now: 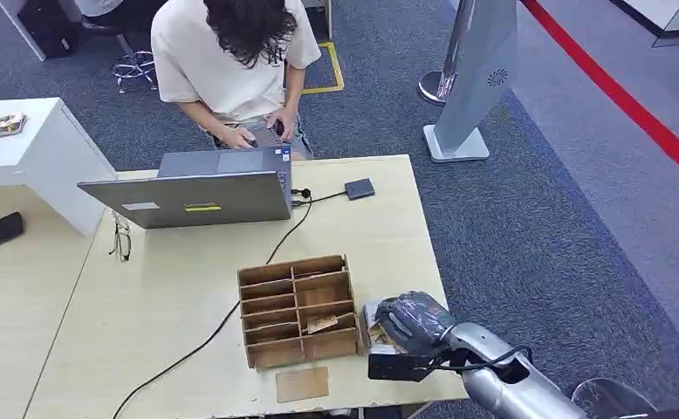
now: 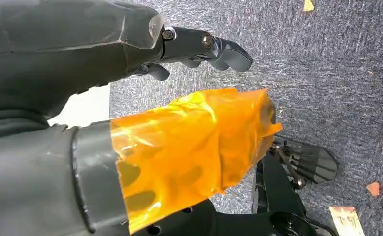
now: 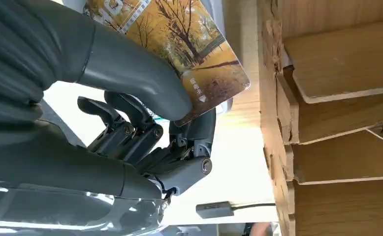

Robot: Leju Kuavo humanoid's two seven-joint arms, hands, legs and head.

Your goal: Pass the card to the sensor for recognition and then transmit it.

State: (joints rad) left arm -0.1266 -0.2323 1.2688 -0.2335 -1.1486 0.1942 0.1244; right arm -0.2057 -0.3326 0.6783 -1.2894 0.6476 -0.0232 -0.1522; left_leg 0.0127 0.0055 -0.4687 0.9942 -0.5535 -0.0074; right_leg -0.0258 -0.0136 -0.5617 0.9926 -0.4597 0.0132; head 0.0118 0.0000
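Nearest the head camera, the right hand (image 1: 410,319) hovered over the table's (image 1: 179,288) right front edge, pinching the card (image 3: 189,44) between thumb (image 3: 130,73) and the dark fingers (image 3: 130,132) curled beneath it. That card, printed with golden autumn trees, stood out past the thumb tip, its long axis running along the thumb and its free rounded corner aimed at the wooden sorting box (image 1: 298,310) just beside the hand. To the left of the hand the box sat with a small item in one compartment, and a flat brown card piece (image 1: 302,383) lay nearer the robot. Beyond the hand, a cable led to a small dark sensor (image 1: 360,188) beside a laptop (image 1: 192,188), where a person (image 1: 231,61) leaned in. Well apart, the left hand (image 2: 130,98) hung over grey carpet, holding nothing, fingers loosely extended, thumb wrapped in orange film.
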